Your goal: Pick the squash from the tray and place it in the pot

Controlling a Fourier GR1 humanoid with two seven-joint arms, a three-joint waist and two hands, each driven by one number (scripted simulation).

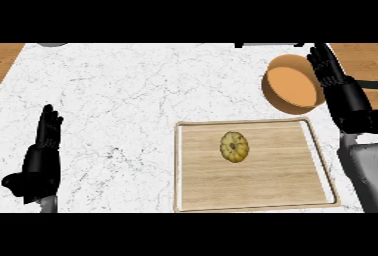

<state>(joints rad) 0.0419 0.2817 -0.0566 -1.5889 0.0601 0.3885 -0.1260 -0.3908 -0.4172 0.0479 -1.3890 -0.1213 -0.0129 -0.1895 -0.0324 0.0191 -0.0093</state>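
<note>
squash (pixel 235 147): lying on tray (pixel 193 190), upper middle, untouched
pot (pixel 292 84): just beyond tray's far right corner
right hand (pixel 341 89): beside pot's right rim, fingers straight
left hand (pixel 40 159): far left, fingers straight, resting

A yellow squash (pixel 235 147) lies on the wooden tray (pixel 251 192), in the tray's far half and a little left of its middle. The tray sits at the near right part of the white marble counter (pixel 125 95). An orange pot (pixel 292 83) stands just beyond the tray's far right corner. The right hand (pixel 341 87) is beside the pot with straight fingers. The left hand (pixel 40 157) rests open near the counter's left edge.
</note>
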